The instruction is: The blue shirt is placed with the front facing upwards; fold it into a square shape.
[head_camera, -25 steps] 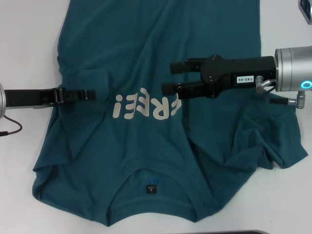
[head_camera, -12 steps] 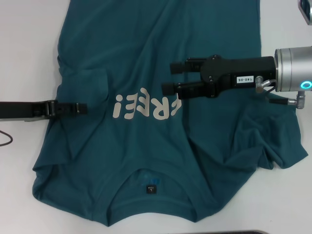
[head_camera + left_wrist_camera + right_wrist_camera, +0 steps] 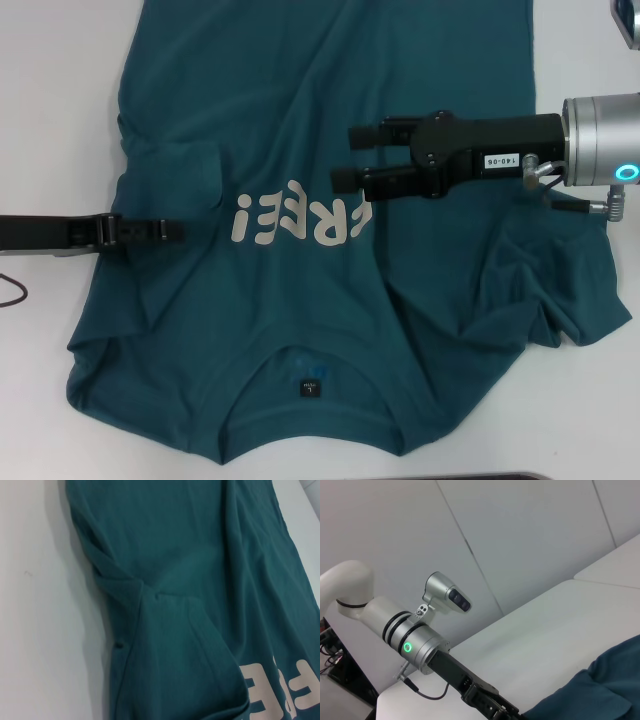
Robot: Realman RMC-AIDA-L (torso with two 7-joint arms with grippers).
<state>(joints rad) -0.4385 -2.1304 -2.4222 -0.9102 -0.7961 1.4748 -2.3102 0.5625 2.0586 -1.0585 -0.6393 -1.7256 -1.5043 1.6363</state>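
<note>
**Ana:** Two grippers are over the blue shirt [image 3: 300,200], and neither holds cloth as far as I can see. Why are they where they are?

**Ben:** The shirt lies flat on the white table [image 3: 50,120], filling the middle of the head view from the top edge down almost to the bottom. The right gripper [image 3: 350,157] reaches in from the right of the frame and sits above the chest, just above the pale lettering [image 3: 300,215]. Its fingers stand apart, a clear gap between them, nothing in it. The left gripper [image 3: 172,230] comes in low from the left edge, its tip over the shirt's left side beside the lettering. I judge both are placed about level with the chest because a fold across the body would start from there.

**Ana:** And the left fingers?

**Ben:** They are wide open, though seen edge-on as one thin bar. I see no cloth pinched. The left wrist view shows only shirt fabric, a bunched fold, part of the letters and white table.

**Ana:** Which way does the shirt point?

**Ben:** Its collar [image 3: 305,390], with the small dark tag [image 3: 311,387], is at the bottom centre of the frame; the hem end runs off the top. So the long axis goes top to bottom, neck nearest the bottom. The front faces up. The sleeve at lower right [image 3: 560,290] is rumpled, and the one at centre left [image 3: 170,175] is turned in over the body.
</note>
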